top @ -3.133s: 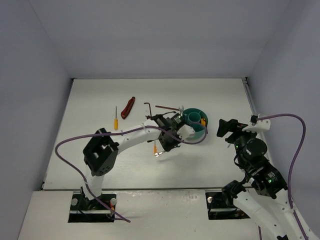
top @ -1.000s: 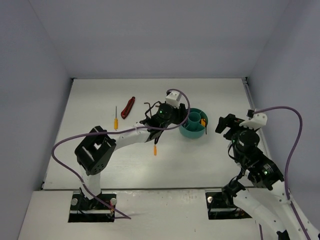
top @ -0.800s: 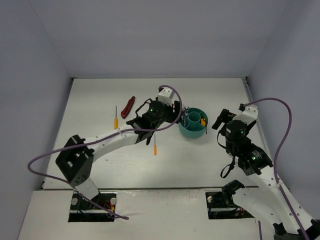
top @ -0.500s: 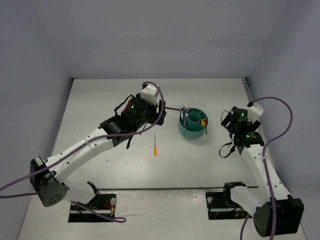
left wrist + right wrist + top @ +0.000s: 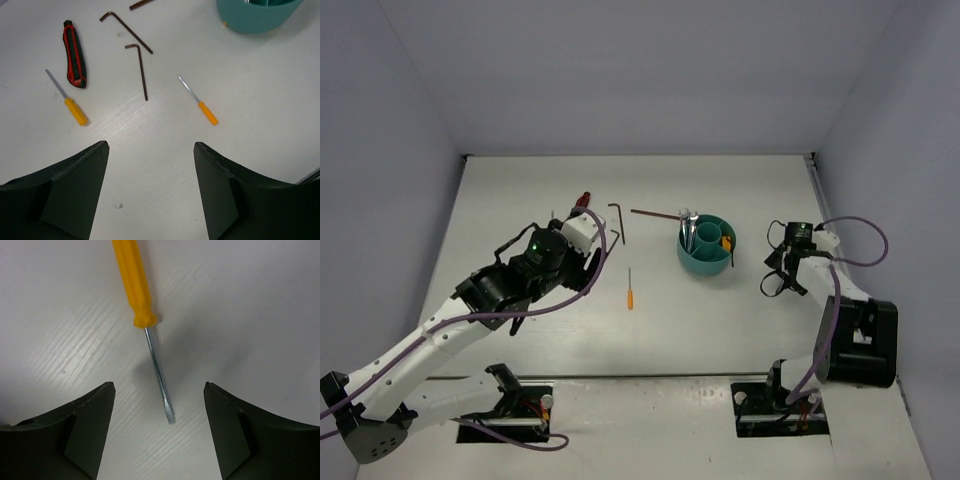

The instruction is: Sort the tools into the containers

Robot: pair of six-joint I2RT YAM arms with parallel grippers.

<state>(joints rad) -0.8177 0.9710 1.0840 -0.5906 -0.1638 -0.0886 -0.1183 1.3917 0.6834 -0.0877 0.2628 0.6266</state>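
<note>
Drawn back from the tub point(image 5: 705, 268), which holds wrenches point(image 5: 688, 230), the left arm sits leftward. Left wrist: left end effector point(image 5: 150, 190) released, empty; red tool point(image 5: 74, 54), hex keys point(image 5: 141, 70) and screwdrivers point(image 5: 200, 101) lie on the bench point(image 5: 260, 100). Right wrist: right end effector point(image 5: 157, 405) released, straddling another screwdriver point(image 5: 132, 280).

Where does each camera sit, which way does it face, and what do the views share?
Top external: high behind the bases, looking down on the table; both arms and the teal tub show.
Left wrist: on the left arm, facing down at a red-and-black tool; left gripper open at the bottom edge.
Right wrist: low, facing down; right gripper open over an orange screwdriver.
Shared: top and left wrist both show the tub and the mid-table screwdriver.
</note>
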